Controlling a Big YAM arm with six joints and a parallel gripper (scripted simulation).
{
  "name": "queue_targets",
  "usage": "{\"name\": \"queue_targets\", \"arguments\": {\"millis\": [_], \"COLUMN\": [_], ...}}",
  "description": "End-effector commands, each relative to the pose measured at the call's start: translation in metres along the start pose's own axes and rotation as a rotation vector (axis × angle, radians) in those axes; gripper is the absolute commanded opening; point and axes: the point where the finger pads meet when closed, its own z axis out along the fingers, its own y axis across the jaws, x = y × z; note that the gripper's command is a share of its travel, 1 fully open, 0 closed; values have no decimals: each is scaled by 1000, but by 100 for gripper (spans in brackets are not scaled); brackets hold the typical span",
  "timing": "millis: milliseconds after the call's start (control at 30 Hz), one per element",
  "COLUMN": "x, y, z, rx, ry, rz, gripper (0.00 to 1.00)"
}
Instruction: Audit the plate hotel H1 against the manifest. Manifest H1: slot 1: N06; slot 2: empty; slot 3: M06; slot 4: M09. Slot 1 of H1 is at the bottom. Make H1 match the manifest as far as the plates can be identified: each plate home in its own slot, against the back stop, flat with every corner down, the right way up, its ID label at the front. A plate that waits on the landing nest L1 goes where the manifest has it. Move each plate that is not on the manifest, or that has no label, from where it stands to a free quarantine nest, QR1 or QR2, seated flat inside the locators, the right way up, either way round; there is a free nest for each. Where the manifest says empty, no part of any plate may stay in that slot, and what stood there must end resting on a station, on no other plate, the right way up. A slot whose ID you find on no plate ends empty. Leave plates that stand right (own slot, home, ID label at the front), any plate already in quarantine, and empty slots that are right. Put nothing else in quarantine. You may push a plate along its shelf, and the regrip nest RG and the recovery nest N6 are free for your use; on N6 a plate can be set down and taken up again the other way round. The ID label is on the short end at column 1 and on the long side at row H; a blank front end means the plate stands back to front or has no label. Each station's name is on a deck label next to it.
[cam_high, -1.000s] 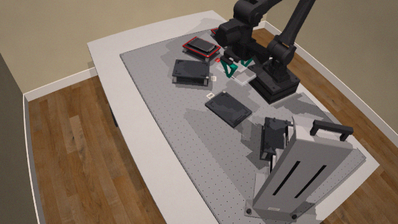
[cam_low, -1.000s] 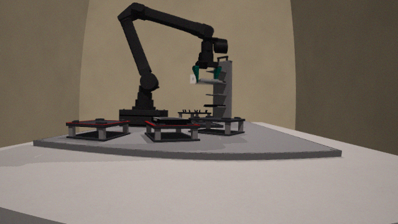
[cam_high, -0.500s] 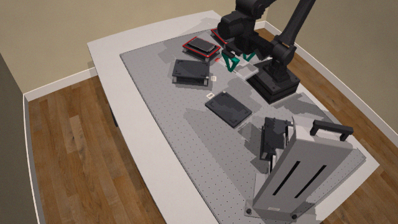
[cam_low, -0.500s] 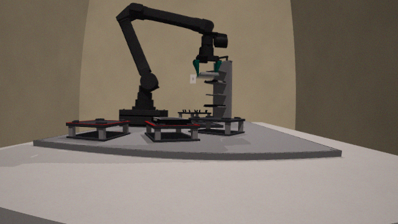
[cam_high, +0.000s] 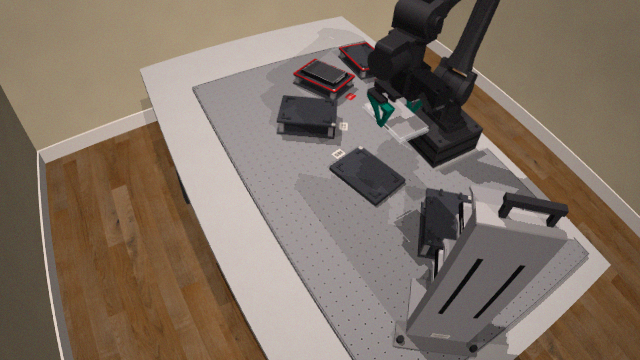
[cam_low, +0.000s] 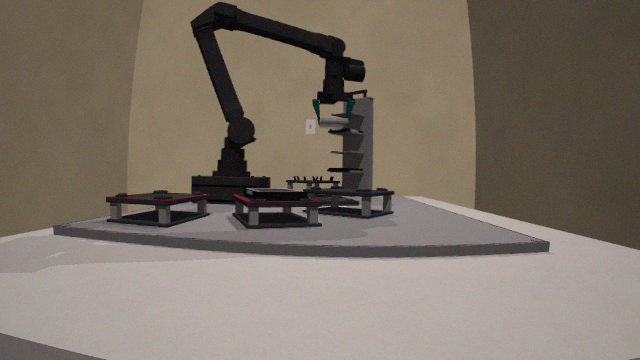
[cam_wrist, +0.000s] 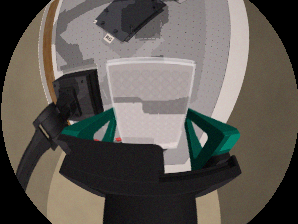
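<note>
My gripper with green fingers is shut on a pale, translucent plate and holds it high in the air, near the arm's base. In the exterior view the gripper holds the plate level, in line with the upper shelves of the plate hotel H1. In the wrist view the plate sits between the two fingers; I can read no label on it. The hotel stands at the near right end of the deck, and its slots are hidden from above.
Two red-edged quarantine nests stand at the far end: one carries a dark plate, the other has none. A raised dark nest and a low flat nest lie mid-deck. A dark rack stands in front of the hotel.
</note>
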Motion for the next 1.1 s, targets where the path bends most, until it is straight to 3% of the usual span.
{"name": "queue_targets", "arguments": {"millis": [0, 133, 200, 300, 367, 633, 700, 867, 1067], "x": [-15, -27, -37, -48, -53, -76, -80, -100, -109], "y": [-17, -11, -18, -18, -12, -12, -4, -5, 6], "z": [-26, -15, -24, -25, -18, -25, -16, -26, -17], "rx": [58, 33, 57, 61, 46, 56, 37, 54, 33], "ry": [-23, -17, -30, -36, -30, -43, -32, -53, -39], "rz": [92, 159, 192, 242, 275, 349, 382, 465, 523], "gripper": [86, 86, 86, 86, 86, 86, 86, 86, 86]}}
